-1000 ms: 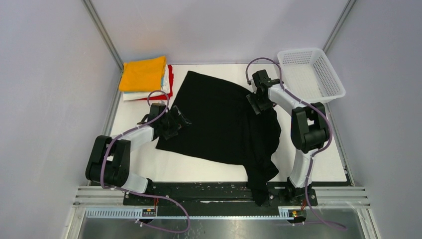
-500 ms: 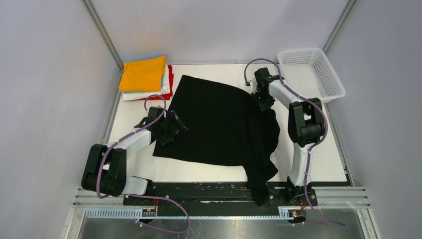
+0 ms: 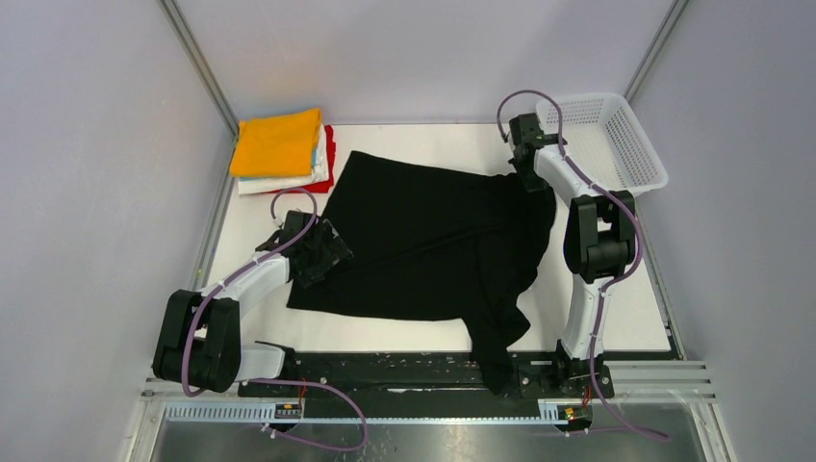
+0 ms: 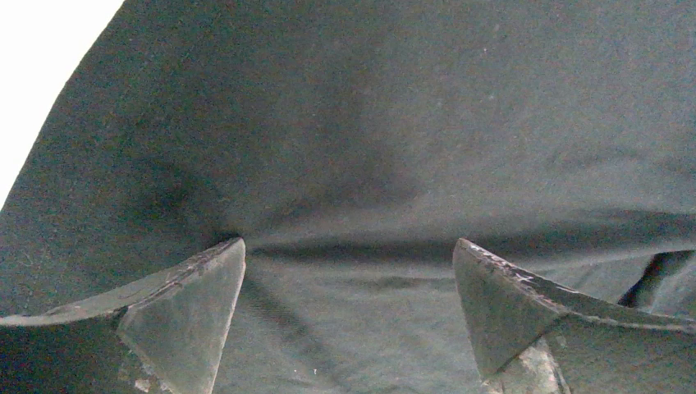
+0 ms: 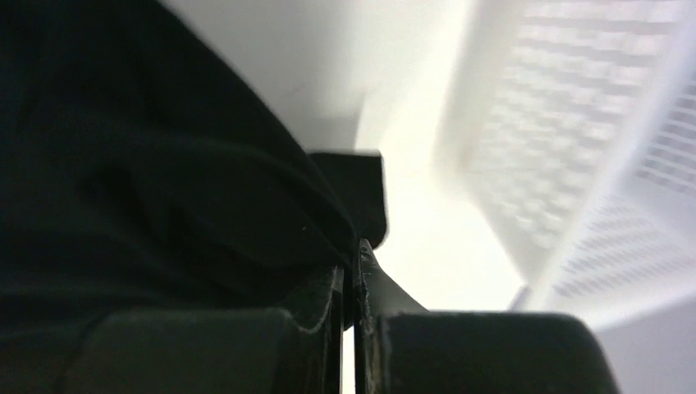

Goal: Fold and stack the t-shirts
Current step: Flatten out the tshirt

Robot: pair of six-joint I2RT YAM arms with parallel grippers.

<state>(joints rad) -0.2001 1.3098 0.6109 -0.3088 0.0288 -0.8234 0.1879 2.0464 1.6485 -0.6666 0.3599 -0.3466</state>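
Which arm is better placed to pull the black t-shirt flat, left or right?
Right, probably. The right pincer is shut on the black t-shirt beside the basket; the left pincer stands open over the cloth, holding nothing.

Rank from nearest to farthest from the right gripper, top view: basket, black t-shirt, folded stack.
1. black t-shirt, held in the right gripper
2. basket, just to its right
3. folded stack, far-left corner

white table [image 3: 616, 322], black t-shirt [image 3: 423, 241], folded stack [image 3: 279, 144], basket [image 3: 637, 146]
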